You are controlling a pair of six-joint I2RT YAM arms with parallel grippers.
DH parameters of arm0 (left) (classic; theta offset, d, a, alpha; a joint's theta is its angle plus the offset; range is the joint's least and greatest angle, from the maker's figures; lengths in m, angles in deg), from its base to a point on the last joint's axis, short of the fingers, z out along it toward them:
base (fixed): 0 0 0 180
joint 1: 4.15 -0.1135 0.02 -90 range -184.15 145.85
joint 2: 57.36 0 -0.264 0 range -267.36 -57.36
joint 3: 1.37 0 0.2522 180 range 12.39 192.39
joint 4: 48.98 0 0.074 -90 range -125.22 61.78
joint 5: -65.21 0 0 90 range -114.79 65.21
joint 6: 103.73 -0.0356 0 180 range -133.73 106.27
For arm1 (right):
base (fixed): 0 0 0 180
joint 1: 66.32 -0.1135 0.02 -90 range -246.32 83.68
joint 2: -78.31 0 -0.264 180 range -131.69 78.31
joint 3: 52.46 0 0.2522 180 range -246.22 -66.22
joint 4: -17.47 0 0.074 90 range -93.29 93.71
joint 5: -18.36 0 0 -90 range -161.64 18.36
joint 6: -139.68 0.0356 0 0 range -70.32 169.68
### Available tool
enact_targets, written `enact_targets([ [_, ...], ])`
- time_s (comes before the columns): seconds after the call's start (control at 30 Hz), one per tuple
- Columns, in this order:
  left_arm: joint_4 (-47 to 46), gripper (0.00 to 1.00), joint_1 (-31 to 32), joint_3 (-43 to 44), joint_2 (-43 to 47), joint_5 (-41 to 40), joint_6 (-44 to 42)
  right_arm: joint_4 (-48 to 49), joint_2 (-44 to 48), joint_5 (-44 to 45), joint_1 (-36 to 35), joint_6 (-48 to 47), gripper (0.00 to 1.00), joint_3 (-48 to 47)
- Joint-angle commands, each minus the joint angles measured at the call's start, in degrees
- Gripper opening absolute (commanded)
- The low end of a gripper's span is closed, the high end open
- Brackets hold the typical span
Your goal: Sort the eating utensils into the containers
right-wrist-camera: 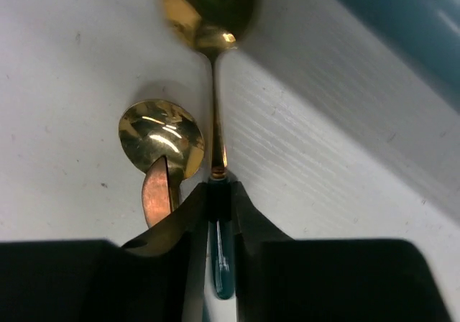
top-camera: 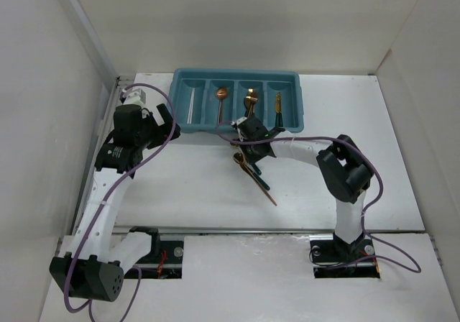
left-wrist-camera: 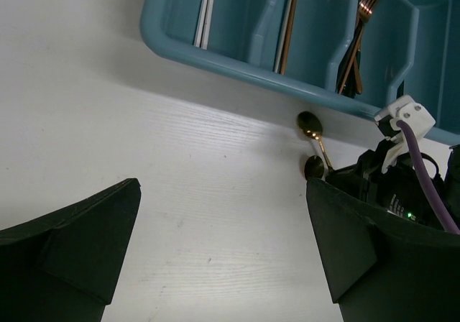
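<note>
Where the right fingers (right-wrist-camera: 255, 236) meet, the spoon (right-wrist-camera: 215, 106) sits clamped.

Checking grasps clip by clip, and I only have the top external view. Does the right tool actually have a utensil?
Observer: Yes. The right wrist view shows the right tool clamped on the dark handle of a spoon.
Operator: Is anything lying close beside it?
Observer: A second spoon lies on the table, its round bowl just left of the held one's neck in that view.
</note>
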Motion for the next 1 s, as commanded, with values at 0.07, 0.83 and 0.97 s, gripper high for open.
enact_targets([
  [0.07,-1.14,1.0,-0.33,-0.22,1.49,0.58,-0.66,-3.86,-1.44,2.45,0.3,0.87,0.03,0.69],
  [0.83,-1.66,1.0,-0.33,-0.75,0.96,-0.56,-1.89,3.52,10.56,-1.15,-1.99,-4.59,0.0,-22.92],
  [0.97,-1.66,1.0,-0.33,-0.75,0.96,-1.61,-2.51,6.76,-0.27,3.24,0.2,4.88,0.0,-32.6],
])
